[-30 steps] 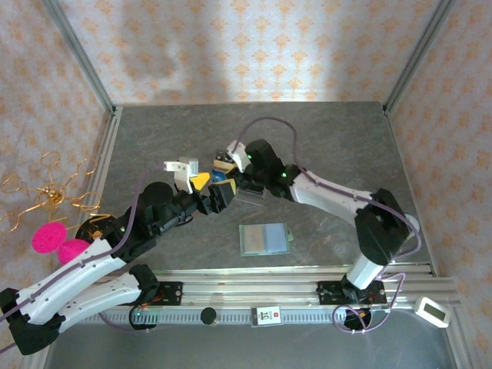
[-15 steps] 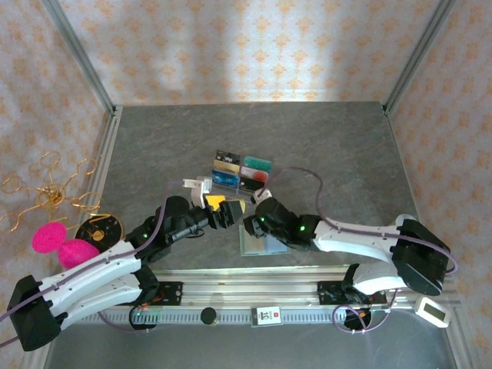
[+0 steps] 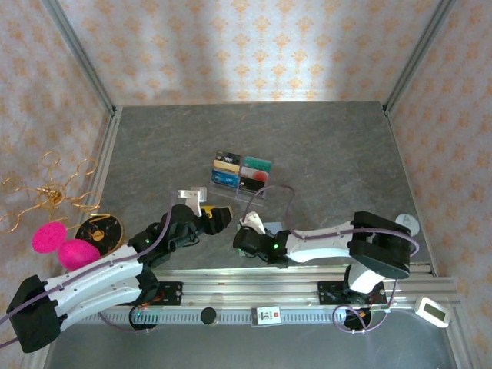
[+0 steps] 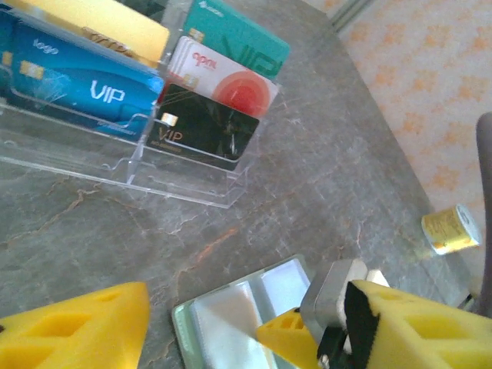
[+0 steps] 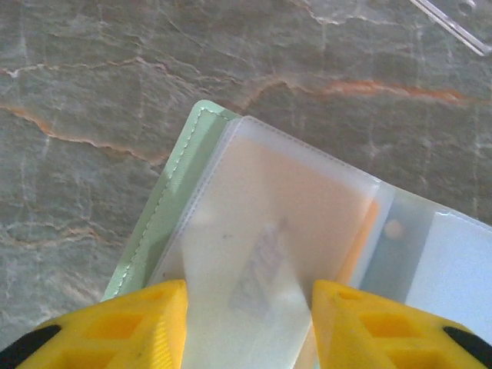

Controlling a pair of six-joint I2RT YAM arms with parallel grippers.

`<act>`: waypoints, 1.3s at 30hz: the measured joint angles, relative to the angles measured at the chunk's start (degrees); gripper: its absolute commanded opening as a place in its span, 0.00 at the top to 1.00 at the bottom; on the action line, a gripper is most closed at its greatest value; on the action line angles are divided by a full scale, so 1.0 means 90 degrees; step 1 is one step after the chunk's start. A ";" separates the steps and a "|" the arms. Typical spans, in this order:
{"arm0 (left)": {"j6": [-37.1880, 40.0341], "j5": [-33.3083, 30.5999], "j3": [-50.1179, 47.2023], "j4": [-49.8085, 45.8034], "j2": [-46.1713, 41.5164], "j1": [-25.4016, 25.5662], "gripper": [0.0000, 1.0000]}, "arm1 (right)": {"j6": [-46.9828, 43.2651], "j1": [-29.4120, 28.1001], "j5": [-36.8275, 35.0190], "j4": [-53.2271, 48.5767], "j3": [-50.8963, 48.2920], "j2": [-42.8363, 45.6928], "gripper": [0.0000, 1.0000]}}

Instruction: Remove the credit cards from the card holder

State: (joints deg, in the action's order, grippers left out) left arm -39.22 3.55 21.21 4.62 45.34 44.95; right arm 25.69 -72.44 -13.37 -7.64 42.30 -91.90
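Two sets of jaws stand parted at the unfolded pale-green card holder [image 5: 157,231] on the grey marbled tabletop [image 5: 92,77]; I judge my right gripper [image 5: 247,307] should pin it while my left gripper [image 4: 246,311] draws out the orange-tinted card [image 5: 307,196].

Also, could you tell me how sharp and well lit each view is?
Top external: evenly lit, sharp throughout. Left wrist: clear tray fairly crisp with slight glints, near foreground soft. Right wrist: table veining sharp, card holder pocket milky.
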 measured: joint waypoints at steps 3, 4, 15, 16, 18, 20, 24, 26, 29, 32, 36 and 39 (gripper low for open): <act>0.0000 -0.0022 -0.0005 -0.0080 0.0000 0.0000 0.48 | 0.0090 -0.0090 -0.0168 0.0041 0.0112 -0.0148 0.85; 0.0002 -0.0017 -0.0007 -0.0100 0.0000 0.0000 0.51 | 0.0136 -0.0112 -0.0209 0.0063 0.0109 -0.0153 0.91; -0.0075 0.0228 -0.0369 0.0233 0.0962 0.0617 0.89 | 0.0442 -0.0112 -0.0197 0.0731 -0.0471 0.0328 1.00; -0.0095 0.0248 -0.0398 0.0323 0.1081 0.0673 0.91 | 0.0481 -0.0114 -0.0182 0.0782 -0.0495 0.0338 1.00; -0.0146 0.0342 -0.0471 0.0561 0.1331 0.0736 0.95 | 0.0585 -0.0114 -0.0172 0.0918 -0.0580 0.0389 1.00; -0.0146 0.0403 -0.0495 0.0736 0.1537 0.0760 1.00 | 0.0690 -0.0114 -0.0151 0.1073 -0.0733 0.0537 1.00; -0.0165 0.0510 -0.0495 0.1025 0.1919 0.0787 1.00 | 0.0879 -0.0114 -0.0107 0.1294 -0.0959 0.0872 1.00; -0.0163 0.0563 -0.0491 0.1115 0.2074 0.0789 0.98 | 0.0959 -0.0114 -0.0066 0.1438 -0.1013 0.0962 1.00; -0.0160 0.0636 -0.0481 0.1241 0.2336 0.0799 0.93 | 0.1054 -0.0114 -0.0019 0.1574 -0.1037 0.0981 1.00; -0.0163 0.0755 -0.0420 0.1411 0.2671 0.0857 0.91 | 0.1144 -0.0114 -0.0012 0.1642 -0.1059 0.0981 0.85; -0.0148 0.0933 -0.0189 0.1581 0.3162 0.1015 0.88 | 0.1309 -0.0114 -0.0100 0.1659 -0.1256 0.1316 0.67; -0.0143 0.1064 0.0005 0.1739 0.3466 0.1093 0.86 | 0.1498 -0.0114 -0.0374 0.1513 -0.1520 0.2103 0.66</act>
State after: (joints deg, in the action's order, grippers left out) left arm -40.51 13.13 21.26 20.27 76.53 54.78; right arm 39.18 -73.47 -16.73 5.98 28.62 -72.97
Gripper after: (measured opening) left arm 0.131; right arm 0.333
